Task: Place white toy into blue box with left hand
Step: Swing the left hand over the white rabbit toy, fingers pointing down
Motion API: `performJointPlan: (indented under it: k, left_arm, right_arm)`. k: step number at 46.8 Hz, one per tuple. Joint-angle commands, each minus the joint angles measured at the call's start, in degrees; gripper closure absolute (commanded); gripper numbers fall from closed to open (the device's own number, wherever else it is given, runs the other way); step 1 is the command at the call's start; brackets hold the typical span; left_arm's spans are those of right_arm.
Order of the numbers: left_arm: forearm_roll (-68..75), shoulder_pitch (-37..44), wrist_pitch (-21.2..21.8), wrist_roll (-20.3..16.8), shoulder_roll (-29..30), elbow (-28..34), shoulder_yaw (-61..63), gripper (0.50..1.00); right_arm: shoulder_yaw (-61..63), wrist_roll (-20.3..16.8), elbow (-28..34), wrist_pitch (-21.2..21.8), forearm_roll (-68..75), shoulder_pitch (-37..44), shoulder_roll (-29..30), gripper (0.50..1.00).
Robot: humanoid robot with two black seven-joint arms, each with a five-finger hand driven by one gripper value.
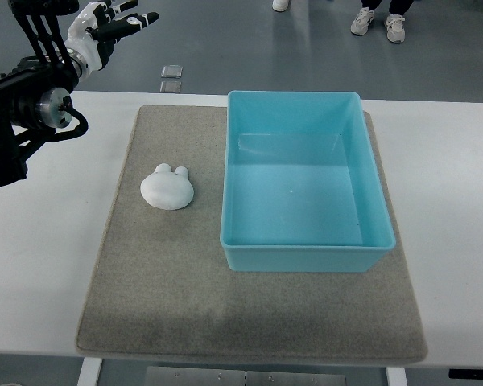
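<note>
A white toy (167, 189), rounded with two small ears, lies on the grey mat (169, 281) just left of the blue box (306, 261). The box is open-topped and holds nothing. My left hand (117, 26) is raised at the upper left, beyond the table's far edge, well away from the toy. Its fingers are spread and hold nothing. My right arm does not show.
The mat lies on a white table (40, 265). A person's feet in white shoes (378, 22) stand on the floor beyond the table's far side. Two small silver floor plates (171, 78) sit behind the table.
</note>
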Motion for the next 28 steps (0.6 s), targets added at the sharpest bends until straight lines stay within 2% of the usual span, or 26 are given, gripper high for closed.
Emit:
performJointPlan:
  k: [1,5,15,21,28]
  left_arm:
    - [4.9,-0.66,1.44,0.11,1.11,-3.17,2.66,0.6]
    - [8.42,-1.8,1.61,0.11,2.43,-6.25,5.99,0.594]
    - [15.27,-6.19,-1.19,0.11,7.61,-15.3,14.25,0.572]
    - [20.46,-9.1,-6.9,0.11,12.97,-21.89,19.97,0.572]
    - [28.01,-12.18,-15.34,0.02,17.46,-25.85,24.02,0.572]
  right_arm:
    - [0.0,0.0,0.01,0.0,0.0,0.01,0.0,0.564]
    - [0.0,0.0,0.01,0.0,0.0,0.01,0.0,0.564]
    - [0.0,0.0,0.01,0.0,0.0,0.01,0.0,0.564]
    - [0.0,0.0,0.01,0.0,0.0,0.01,0.0,0.564]
    - [0.0,0.0,0.01,0.0,0.0,0.01,0.0,0.564]
